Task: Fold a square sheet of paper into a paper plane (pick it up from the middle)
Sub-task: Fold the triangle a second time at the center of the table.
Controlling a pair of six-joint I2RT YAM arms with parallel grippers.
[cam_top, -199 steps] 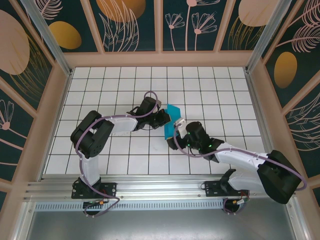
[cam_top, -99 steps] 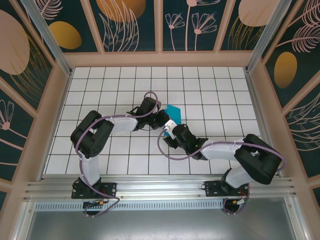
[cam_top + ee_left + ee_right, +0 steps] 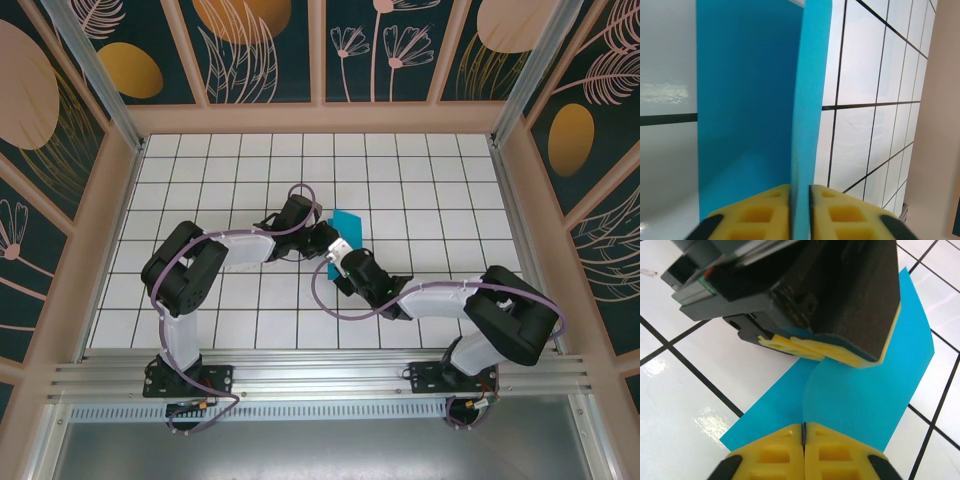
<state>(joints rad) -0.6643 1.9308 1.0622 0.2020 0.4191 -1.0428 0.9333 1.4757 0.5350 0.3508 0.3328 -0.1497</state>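
The teal-blue square sheet of paper (image 3: 348, 222) is bent upward between both grippers near the middle of the tiled floor. In the left wrist view the sheet (image 3: 745, 100) runs edge-on between the yellow pads (image 3: 765, 212) of my left gripper (image 3: 800, 200), which is easing open around it. My right gripper (image 3: 804, 432) is shut on the near edge of the sheet (image 3: 865, 395), pinching a raised fold. Right across from it, my left gripper (image 3: 825, 352) is around the far part. From above, my left gripper (image 3: 326, 240) and my right gripper (image 3: 338, 258) nearly touch.
The white grid-tiled floor (image 3: 230, 300) is ringed by wooden frame walls (image 3: 320, 118). Both arms bend inward and meet at the centre, with purple cables looping beside them. The metal rail (image 3: 320, 375) with the arm bases runs along the near edge.
My right gripper turned and shut on the sheet's near edge. The left gripper stayed in place, its pads easing slightly apart.
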